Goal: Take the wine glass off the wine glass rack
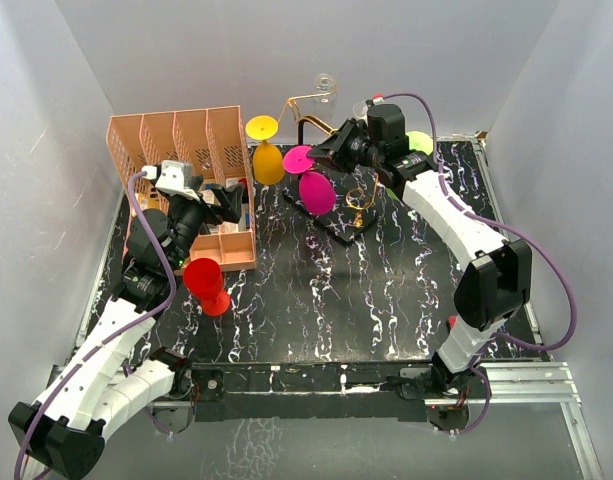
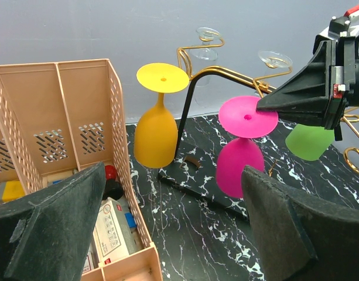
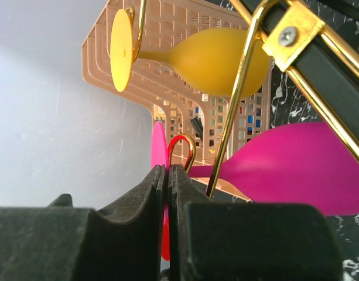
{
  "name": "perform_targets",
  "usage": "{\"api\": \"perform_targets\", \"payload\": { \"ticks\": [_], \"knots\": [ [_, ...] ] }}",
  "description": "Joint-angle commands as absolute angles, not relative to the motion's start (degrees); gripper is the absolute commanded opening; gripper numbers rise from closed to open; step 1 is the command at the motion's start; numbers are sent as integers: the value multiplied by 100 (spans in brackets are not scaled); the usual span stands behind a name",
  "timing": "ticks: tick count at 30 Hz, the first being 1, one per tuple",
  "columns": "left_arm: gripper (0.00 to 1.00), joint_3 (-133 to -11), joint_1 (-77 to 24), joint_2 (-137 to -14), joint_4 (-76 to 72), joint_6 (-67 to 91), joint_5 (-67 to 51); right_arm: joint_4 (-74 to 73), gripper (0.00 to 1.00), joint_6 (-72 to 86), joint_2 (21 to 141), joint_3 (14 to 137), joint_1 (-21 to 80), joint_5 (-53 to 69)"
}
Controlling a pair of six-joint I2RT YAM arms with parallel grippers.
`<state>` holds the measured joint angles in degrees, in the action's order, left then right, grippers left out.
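The wine glass rack (image 1: 300,101) is gold wire on a black post (image 2: 190,108) and flat black base (image 1: 338,230). A pink wine glass (image 1: 317,192) hangs upside down from it, its foot disc (image 2: 248,117) uppermost. My right gripper (image 3: 168,171) is shut on the edge of that pink foot (image 3: 157,146), beside the rack's gold scroll end (image 3: 188,146). The pink bowl (image 3: 302,167) lies to the right in the right wrist view. My left gripper (image 2: 173,178) stands open with nothing in it, high over the table beside the organiser, facing the rack.
A yellow glass (image 1: 268,160), a green glass (image 2: 310,140) and clear glasses (image 1: 324,85) also hang on the rack. A red glass (image 1: 206,282) stands upright on the marbled table. A peach slotted organiser (image 1: 176,150) holding small items fills the back left.
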<state>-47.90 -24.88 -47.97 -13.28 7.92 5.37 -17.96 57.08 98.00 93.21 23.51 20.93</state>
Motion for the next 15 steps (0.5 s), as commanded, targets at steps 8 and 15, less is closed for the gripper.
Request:
{"api": "perform_targets", "payload": {
  "ticks": [8, 15],
  "knots": [
    [97, -4838, -2509, -4798, -1474, 760, 470, -1692, 8, 7113, 9557, 9354, 2329, 1741],
    [97, -4836, -2530, -4814, -1477, 765, 464, -1711, 8, 7297, 9354, 9232, 2305, 1761]
  ]
}}
